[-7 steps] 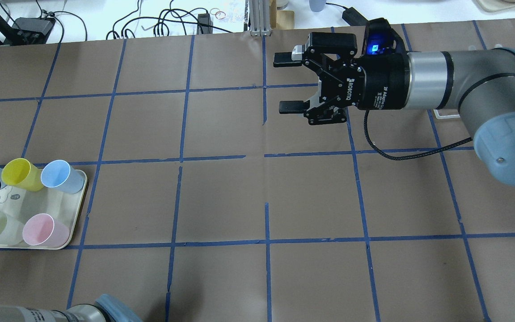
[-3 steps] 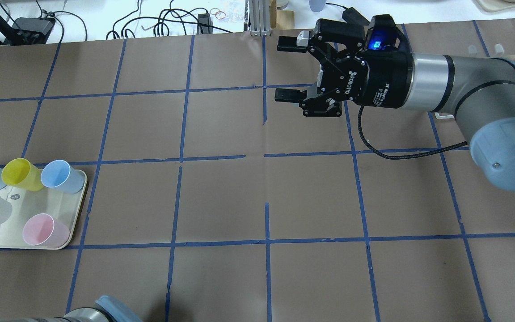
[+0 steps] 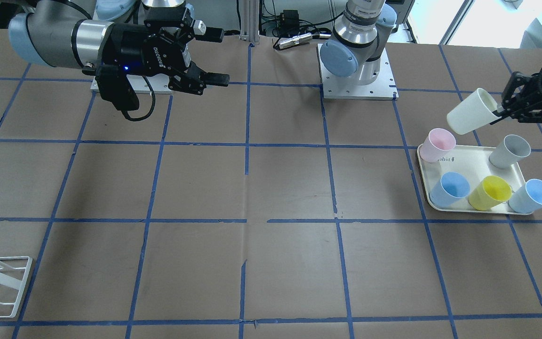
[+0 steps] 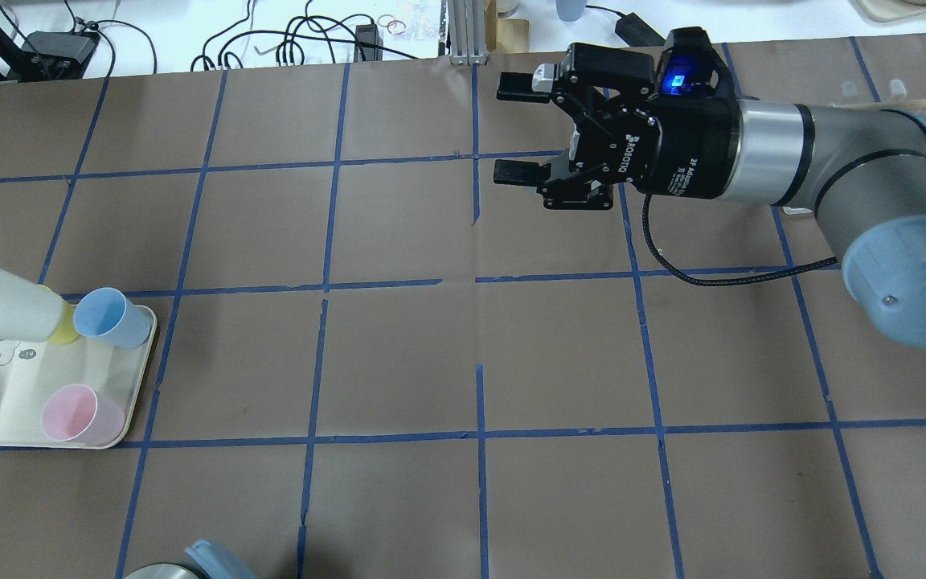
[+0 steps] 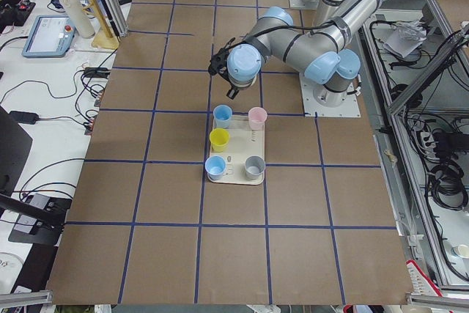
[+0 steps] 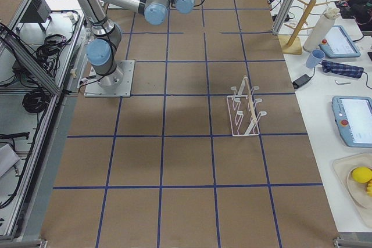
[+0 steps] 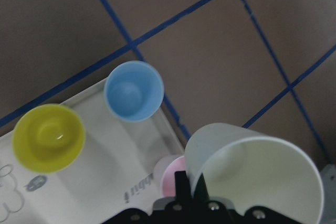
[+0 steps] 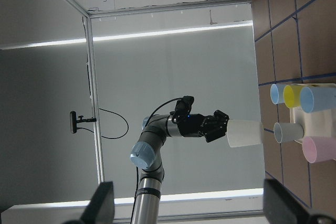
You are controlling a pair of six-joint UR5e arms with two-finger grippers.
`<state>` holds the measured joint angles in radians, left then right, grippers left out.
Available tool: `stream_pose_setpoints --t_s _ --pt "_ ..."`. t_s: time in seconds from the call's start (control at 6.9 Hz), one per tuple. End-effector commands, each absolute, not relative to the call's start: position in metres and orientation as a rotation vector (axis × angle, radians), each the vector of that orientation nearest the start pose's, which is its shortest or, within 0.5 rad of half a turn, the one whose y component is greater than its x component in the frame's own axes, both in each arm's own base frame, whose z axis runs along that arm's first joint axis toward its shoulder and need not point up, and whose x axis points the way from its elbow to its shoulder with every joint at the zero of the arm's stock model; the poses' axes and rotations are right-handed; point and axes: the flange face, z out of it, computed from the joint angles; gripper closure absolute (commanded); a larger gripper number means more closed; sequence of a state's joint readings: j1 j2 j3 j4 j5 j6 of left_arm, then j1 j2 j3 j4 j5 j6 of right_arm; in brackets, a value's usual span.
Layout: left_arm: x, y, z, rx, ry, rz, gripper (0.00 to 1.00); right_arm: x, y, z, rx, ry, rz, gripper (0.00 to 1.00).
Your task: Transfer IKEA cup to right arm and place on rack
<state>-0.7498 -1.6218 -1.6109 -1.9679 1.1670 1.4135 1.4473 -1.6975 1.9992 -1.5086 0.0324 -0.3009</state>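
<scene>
My left gripper (image 3: pixel 500 113) is shut on the rim of the cream IKEA cup (image 3: pixel 470 117) and holds it tilted on its side in the air above the tray (image 3: pixel 471 165). The cup also shows at the left edge of the overhead view (image 4: pixel 3 310), in the left wrist view (image 7: pixel 257 174) and in the right wrist view (image 8: pixel 244 133). My right gripper (image 4: pixel 513 129) is open and empty, in the air over the far middle of the table, jaws pointing toward the left arm's side. The white wire rack (image 6: pixel 245 108) stands on the right arm's side of the table.
The cream tray (image 4: pixel 17 378) holds a pink cup (image 3: pixel 436 144), a grey cup (image 3: pixel 510 150), a yellow cup (image 3: pixel 490 193) and two blue cups (image 3: pixel 450 188). Cables and gear lie beyond the table's far edge (image 4: pixel 294 40).
My left gripper has lifted the cream cup off the tray and carried it up toward the table's far side. My right gripper shifted slightly toward the far edge, still open.
</scene>
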Motion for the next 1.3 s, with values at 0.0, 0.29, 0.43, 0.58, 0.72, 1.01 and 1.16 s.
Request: stream_pose_setpoints --t_s 0.0,0.29,0.43,0.58,0.72,1.01,1.16 --pt "0.112 -0.457 0.436 -0.394 -2.209 0.104 1.00 0.182 -0.439 0.432 0.148 1.534 -0.055 0.00" --pt "0.030 -0.463 0.442 -0.304 -2.000 0.055 1.00 0.181 -0.439 0.432 0.151 1.534 -0.055 0.00" --pt "0.000 -0.464 0.446 -0.260 -1.920 0.056 1.00 0.181 -0.439 0.433 0.151 1.532 -0.056 0.00" --pt "-0.040 -0.463 0.443 -0.270 -1.872 0.022 1.00 0.181 -0.439 0.431 0.153 1.533 -0.053 0.00" --pt "-0.076 -0.462 0.436 -0.236 -1.809 0.011 1.00 0.181 -0.439 0.430 0.163 1.533 -0.044 0.00" --pt "-0.112 -0.457 0.425 -0.236 -1.752 0.026 1.00 0.181 -0.438 0.430 0.170 1.532 -0.037 0.00" --pt "-0.116 -0.457 0.424 -0.263 -1.746 0.039 1.00 0.182 -0.437 0.428 0.182 1.531 -0.022 0.00"
